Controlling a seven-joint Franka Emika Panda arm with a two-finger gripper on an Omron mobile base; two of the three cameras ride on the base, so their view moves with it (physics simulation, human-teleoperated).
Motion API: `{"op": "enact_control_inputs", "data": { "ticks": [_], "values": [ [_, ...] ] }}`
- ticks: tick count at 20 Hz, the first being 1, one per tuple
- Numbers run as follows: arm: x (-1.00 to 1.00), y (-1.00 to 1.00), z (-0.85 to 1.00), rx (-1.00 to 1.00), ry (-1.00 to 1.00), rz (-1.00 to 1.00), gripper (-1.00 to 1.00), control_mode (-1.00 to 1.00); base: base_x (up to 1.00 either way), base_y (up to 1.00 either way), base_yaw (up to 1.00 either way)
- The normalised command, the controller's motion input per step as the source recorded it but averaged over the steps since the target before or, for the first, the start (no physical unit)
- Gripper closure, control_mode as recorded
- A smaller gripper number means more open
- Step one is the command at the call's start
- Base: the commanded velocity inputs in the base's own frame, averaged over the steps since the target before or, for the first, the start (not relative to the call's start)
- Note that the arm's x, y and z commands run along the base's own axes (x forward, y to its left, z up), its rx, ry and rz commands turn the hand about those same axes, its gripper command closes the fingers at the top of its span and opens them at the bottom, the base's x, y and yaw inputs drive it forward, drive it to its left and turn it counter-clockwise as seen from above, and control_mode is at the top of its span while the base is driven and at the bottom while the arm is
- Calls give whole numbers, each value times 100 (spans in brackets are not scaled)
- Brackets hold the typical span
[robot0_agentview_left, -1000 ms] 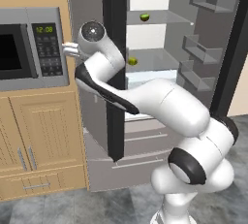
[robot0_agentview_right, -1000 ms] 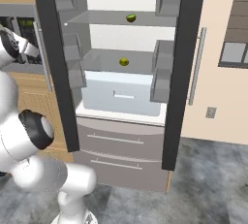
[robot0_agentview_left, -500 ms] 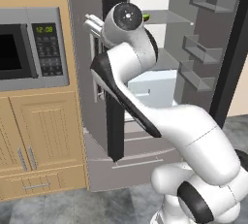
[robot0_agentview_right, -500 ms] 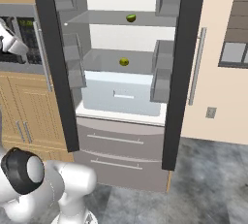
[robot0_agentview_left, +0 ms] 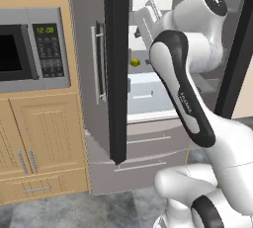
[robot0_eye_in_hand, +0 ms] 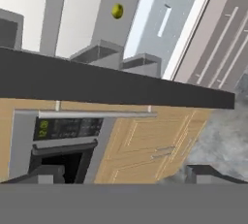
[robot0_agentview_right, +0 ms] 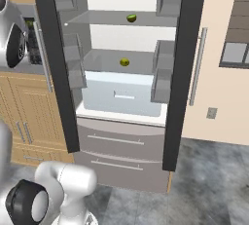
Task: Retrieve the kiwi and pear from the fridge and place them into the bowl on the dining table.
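Flat, even rendered light all round me, no glare. Fridge (robot0_agentview_right: pixel 131 73) interior brightest, white back wall washed out. Soft shadow under its shelves. My hand view tilted, slightly soft; distant fruit small, edges blurred.

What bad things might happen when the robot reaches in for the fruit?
The arm is bent close to the black edge of the left fridge door, so it might bump it. The two small fruits, one on the upper shelf and one lower, look round, so the open gripper could nudge one and make it roll.
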Motion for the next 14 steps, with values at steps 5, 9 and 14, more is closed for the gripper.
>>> {"op": "enact_control_inputs", "data": {
  "ticks": [5, 9, 14],
  "values": [
    [0, -15, -5, 37, 3, 21, -100, -100, 0, 0, 0],
    [0, -20, -31, 13, -6, 39, -100, -100, 0, 0, 0],
    [24, -24, -46, 2, -5, 28, -100, -100, 0, 0, 0]
  ]
}}
